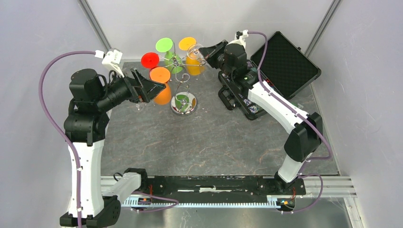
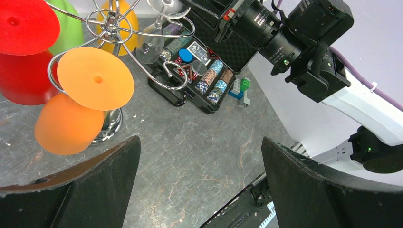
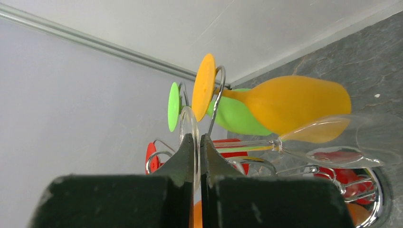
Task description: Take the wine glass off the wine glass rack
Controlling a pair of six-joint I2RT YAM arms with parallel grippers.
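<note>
**Left.** Left gripper (image 2: 199,159): jaws spread wide, holding nothing. We note an orange glass (image 2: 95,78) just ahead of its fingers, hanging bowl-down.

**Centre.** Wine glass rack (image 1: 184,107): chrome wire, a thin stem on a round shiny base. The red glass (image 1: 150,60), green glass (image 1: 164,45) and yellow glass (image 3: 285,102) hang by their feet from the scroll arms. We judge the rack light and top-laden, so a sideways pull could tip it.

**Right.** Wine glass (image 3: 332,142): clear, at the rack arm nearest the right gripper. Its stem and bowl reach away from the fingers toward the rack's base. We judge it light, rigid, slick and brittle, and weakest at the thin stem.

Right gripper (image 3: 197,142): closed, pinching the clear foot disc edge-on between its fingers. We judge this hold narrow and liable to slip. A hold on the stem, close under the foot, would be surer. The foot probably needs to slide out along the wire toward the hand rather than be wrenched free.
</note>
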